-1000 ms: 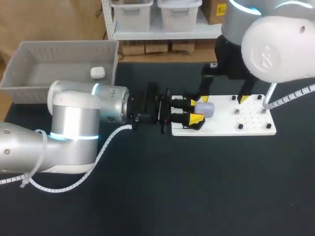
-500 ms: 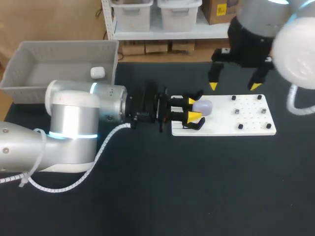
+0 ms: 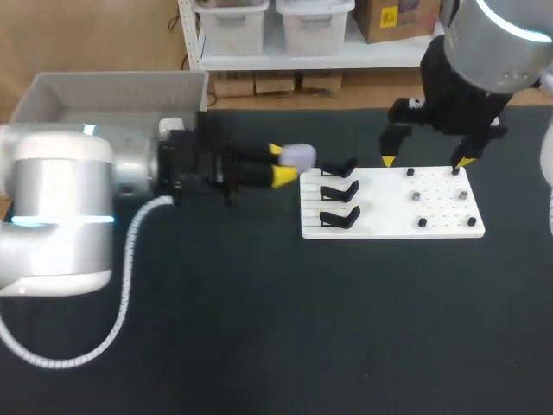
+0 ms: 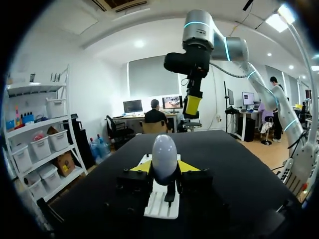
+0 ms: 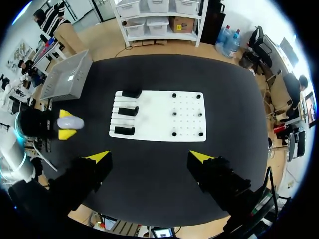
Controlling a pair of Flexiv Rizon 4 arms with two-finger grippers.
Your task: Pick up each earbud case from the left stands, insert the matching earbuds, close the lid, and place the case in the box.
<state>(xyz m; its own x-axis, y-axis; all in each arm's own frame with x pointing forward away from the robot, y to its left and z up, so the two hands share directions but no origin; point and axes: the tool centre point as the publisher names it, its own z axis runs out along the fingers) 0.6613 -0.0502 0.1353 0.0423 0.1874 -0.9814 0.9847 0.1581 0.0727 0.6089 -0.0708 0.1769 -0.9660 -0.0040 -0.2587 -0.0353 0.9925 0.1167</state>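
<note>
- Earbud case [image 3: 298,156], pale lilac and egg-shaped, clamped between the yellow fingertips of the left hand [image 3: 282,164], held above the table [image 3: 259,328] just beside the white board [image 3: 389,212]; no lid seam can be made out.
- Three black stands [image 3: 340,191] on the board's left part.
- Small dark bits [image 3: 416,196] on its right part, too small to identify.
- Right hand [image 3: 425,161] spread wide, holding nothing, over the board's far edge.
- Grey box [image 3: 104,86], partly hidden by the left arm, with a white case [image 3: 171,128] inside.
</note>
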